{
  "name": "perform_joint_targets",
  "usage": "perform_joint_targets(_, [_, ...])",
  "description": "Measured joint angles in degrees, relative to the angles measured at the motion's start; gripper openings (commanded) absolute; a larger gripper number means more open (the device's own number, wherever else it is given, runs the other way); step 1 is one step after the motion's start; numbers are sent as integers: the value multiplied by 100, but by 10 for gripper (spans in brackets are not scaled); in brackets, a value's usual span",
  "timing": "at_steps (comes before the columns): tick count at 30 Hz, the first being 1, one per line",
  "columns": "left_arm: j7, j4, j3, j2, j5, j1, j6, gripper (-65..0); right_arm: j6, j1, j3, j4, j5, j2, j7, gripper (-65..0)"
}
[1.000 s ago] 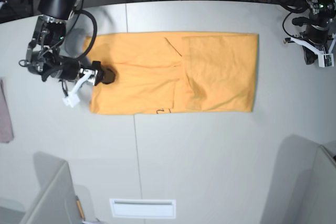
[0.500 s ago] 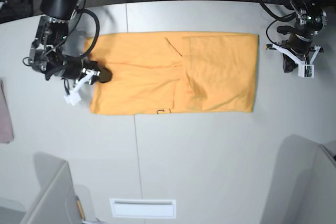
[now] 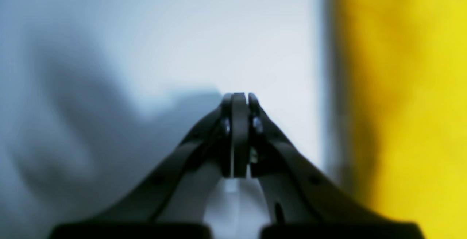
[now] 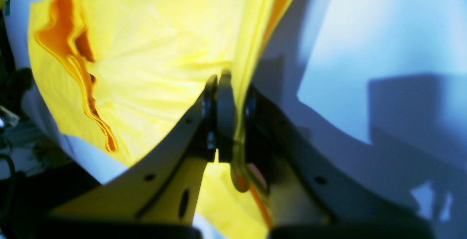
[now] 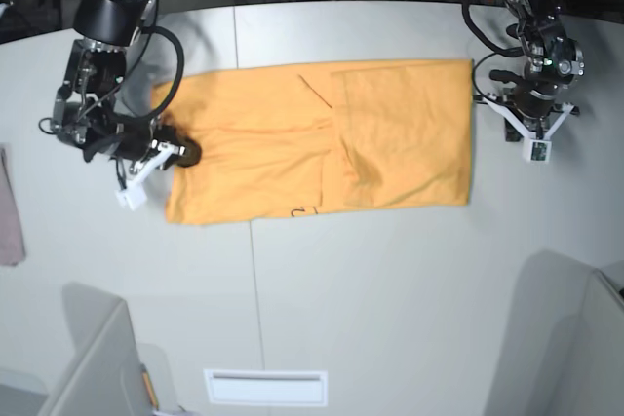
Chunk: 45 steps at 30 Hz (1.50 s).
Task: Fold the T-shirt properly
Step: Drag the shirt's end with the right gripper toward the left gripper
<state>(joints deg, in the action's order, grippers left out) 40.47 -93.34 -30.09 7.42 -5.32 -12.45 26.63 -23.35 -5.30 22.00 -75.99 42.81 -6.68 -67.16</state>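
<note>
I see a white box [image 5: 265, 388] low on the table [image 5: 390, 299]. Left of the box, I spot a pinkish cloth [image 5: 9, 211].

T-shirt [image 5: 409, 138]: orange-yel, blk line print; table [image 5: 390, 289]: pale grey; L + R tools [image 3: 239, 137] [image 4: 233, 118]: blk

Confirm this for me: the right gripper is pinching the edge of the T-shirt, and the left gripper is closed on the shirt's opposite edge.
The left gripper is not on the shirt: the left wrist view shows it closed on nothing, beside the cloth. The right gripper is indeed pinching the edge of the T-shirt.
</note>
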Motion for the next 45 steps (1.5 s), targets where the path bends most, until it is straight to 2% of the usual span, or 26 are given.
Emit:
perform_joint_targets(7, [13, 42, 214, -527, 205, 68, -4, -650, 761, 66, -763, -1325, 22, -136, 11, -650])
perform_joint_targets(12, [-13, 33, 422, -562, 229, 190, -74, -650, 1346, 227, -1327, -2103, 13, -164, -17, -650])
perform_joint_targets(15, [7, 35, 813, -601, 205, 146, -105, -650, 1517, 269, -1768, -2546, 26, -146, -24, -650])
perform_joint_targets(19, [-15, 33, 962, -601, 184, 111, -420, -650, 1543, 396, -2190, -3244, 35, -55, -35, -650])
perform_joint_targets(23, [4, 28, 940, -566, 188, 103, -435, -650, 1543, 461, -2363, -3582, 57, 240, -68, -650])
perform_joint_targets(29, [4, 7, 964, -566, 188, 63, -435, -650, 1547, 505, -3010, -3578, 26, 426, -46, -650])
perform_joint_targets(30, [-20, -4, 966, -566, 186, 28, -435, -650, 1700, 501, -3106, -3578, 31, 492, -46, -650])
perform_joint_targets(33, [-52, -26, 966, -564, 186, -11, -435, -650, 2323, 503, -3665, -3663, 17, 551, 170, -650])
perform_joint_targets(36, [-105, -33, 968, -564, 181, -101, -433, -650, 2669, 483, -4380, -3727, 52, 498, 780, -650])
perform_joint_targets(39, [-122, -164, 957, -562, 160, -251, -431, -650, 3091, 385, -4953, -3716, 57, 455, 1051, -650])
perform_joint_targets(45, [-55, -330, 964, -562, 184, -385, -417, -650, 3211, -48, -5796, -3248, 55, 393, 1534, -650])
